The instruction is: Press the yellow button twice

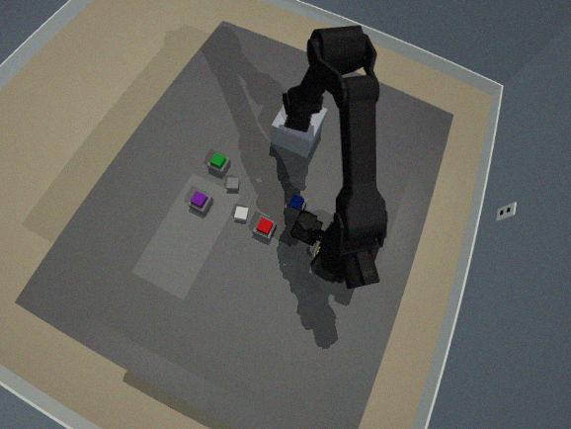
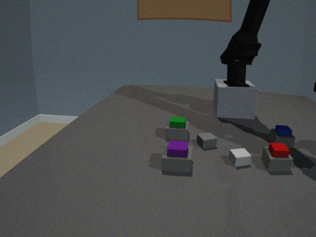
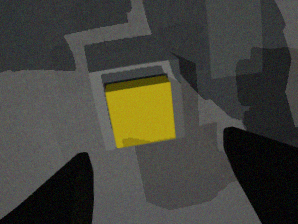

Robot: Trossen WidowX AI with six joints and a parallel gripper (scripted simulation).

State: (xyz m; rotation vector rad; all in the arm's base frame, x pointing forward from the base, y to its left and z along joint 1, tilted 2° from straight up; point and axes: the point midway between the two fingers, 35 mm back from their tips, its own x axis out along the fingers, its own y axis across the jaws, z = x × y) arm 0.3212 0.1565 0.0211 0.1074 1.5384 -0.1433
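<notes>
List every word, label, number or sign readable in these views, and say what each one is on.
None: no view shows readable text.
The yellow button, red button, blue button, green button and purple button have plain caps.
The white block and grey block are bare too.
</notes>
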